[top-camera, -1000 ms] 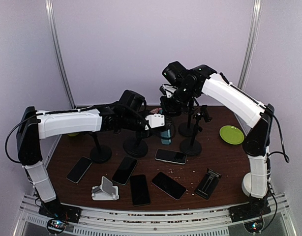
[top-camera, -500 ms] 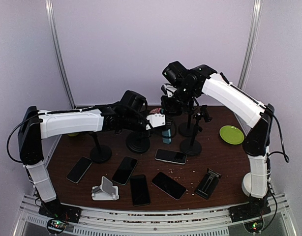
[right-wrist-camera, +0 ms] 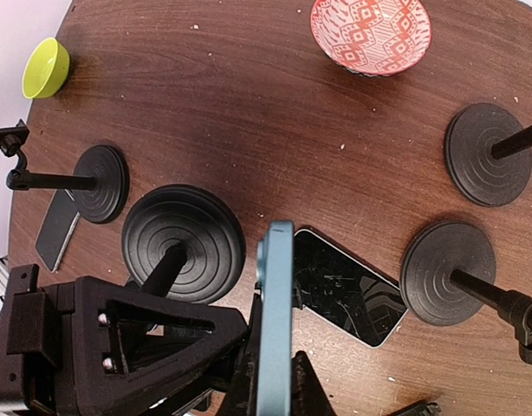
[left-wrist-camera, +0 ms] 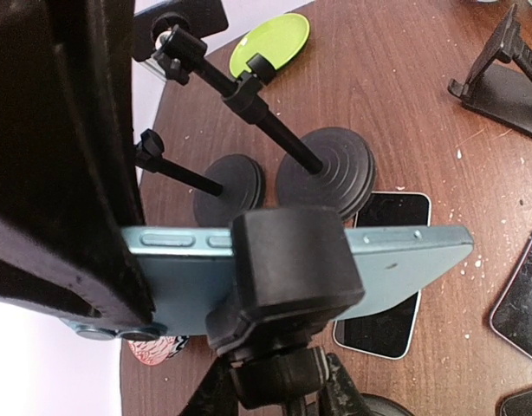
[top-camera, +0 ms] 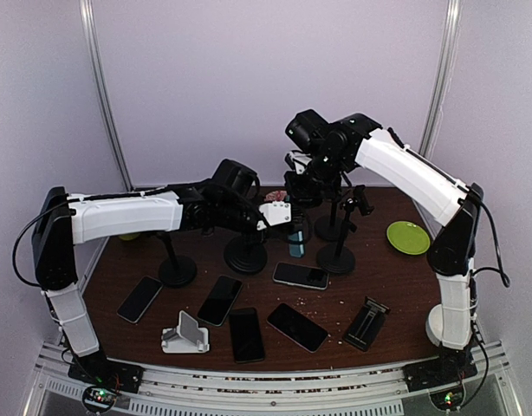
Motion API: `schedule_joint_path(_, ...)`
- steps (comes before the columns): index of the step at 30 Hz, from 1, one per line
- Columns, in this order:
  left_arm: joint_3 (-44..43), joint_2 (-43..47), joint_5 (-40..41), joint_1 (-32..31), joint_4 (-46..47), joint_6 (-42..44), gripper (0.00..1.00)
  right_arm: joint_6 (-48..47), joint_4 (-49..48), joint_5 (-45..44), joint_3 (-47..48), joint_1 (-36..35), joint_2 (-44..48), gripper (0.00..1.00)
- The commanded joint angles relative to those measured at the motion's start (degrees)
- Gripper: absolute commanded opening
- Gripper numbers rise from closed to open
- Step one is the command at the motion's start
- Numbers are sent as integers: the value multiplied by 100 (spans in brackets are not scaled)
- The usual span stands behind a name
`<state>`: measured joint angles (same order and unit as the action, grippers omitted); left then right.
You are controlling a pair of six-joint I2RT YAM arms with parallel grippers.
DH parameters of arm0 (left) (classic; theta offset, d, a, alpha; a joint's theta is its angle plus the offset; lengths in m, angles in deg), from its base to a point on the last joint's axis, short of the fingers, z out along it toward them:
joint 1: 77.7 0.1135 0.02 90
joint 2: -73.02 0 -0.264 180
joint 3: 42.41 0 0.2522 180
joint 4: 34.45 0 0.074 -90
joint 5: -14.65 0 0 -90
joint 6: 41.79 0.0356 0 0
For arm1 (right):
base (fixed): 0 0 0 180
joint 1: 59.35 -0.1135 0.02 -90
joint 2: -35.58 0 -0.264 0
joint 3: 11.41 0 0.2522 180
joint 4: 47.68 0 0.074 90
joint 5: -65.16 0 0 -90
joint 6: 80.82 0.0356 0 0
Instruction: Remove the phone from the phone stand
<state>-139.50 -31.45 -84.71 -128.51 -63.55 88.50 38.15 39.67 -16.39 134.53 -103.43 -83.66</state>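
A light blue phone (top-camera: 295, 237) sits on edge in the black clamp (left-wrist-camera: 288, 260) of a phone stand with a round base (top-camera: 246, 254). My left gripper (top-camera: 275, 216) is shut on the stand's neck just below the clamp, as the left wrist view (left-wrist-camera: 279, 381) shows. My right gripper (top-camera: 302, 192) comes down from above and is shut on the phone's edge (right-wrist-camera: 275, 329), its fingers (right-wrist-camera: 249, 381) on both faces. The phone (left-wrist-camera: 396, 260) still lies in the clamp. The right gripper's body fills the left of the left wrist view (left-wrist-camera: 58, 173).
Several phones lie flat on the table, one (top-camera: 301, 276) right under the held phone. Other black stands (top-camera: 336, 258) stand close by. There is a green plate (top-camera: 407, 237), a white stand (top-camera: 184, 336), a black folding stand (top-camera: 367, 322), a red bowl (right-wrist-camera: 371, 33) and a green bowl (right-wrist-camera: 45, 67).
The stand's base and the phone have shifted slightly to the right with my left gripper. The right gripper stays on the phone's top.
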Motion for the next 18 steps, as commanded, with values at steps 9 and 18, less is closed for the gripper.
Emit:
schedule_joint_path(9, -156, -153, -779, -61, -103, 62, 0, -11, -821, 298, 536, -17, 429, 0)
schedule_joint_path(18, -335, -223, -954, -123, -460, 110, 0, -13, -816, 311, 657, 12, 376, 0)
